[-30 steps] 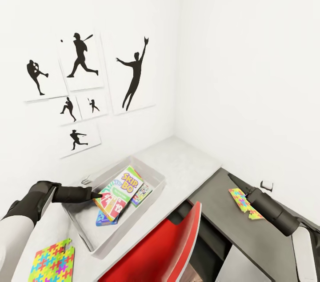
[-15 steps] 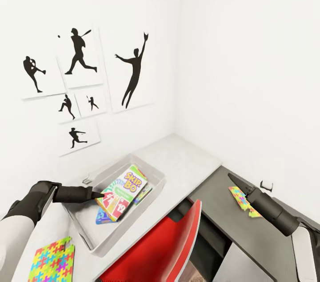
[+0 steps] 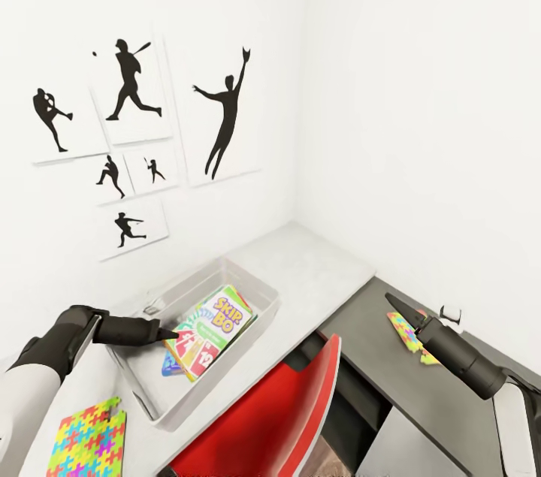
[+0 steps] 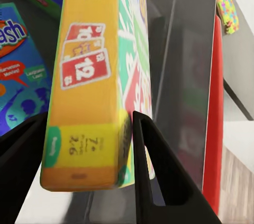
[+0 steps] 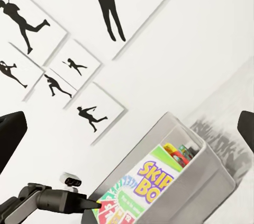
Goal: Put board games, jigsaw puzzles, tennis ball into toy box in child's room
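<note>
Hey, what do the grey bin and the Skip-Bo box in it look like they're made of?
The shallow light-grey toy box looks like matte moulded plastic: smooth flared walls, thick rounded rim. The green-yellow-red SKIP-BO game box, clamped in the left gripper, looks like printed cardboard: sharp edges, flat coloured panels.

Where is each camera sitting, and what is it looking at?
Head view: up on the robot's head, looking down at the light-grey toy box on the pale desk; both dark arms show, the left hand gripping the green-yellow-red SKIP-BO game box.
Left wrist view: beside the left hand, looking along its black fingers clamped on the SKIP-BO edge.
Right wrist view: on the right arm, facing the silhouette pictures, its fingertips spread wide.
All three share the SKIP-BO box.
</note>
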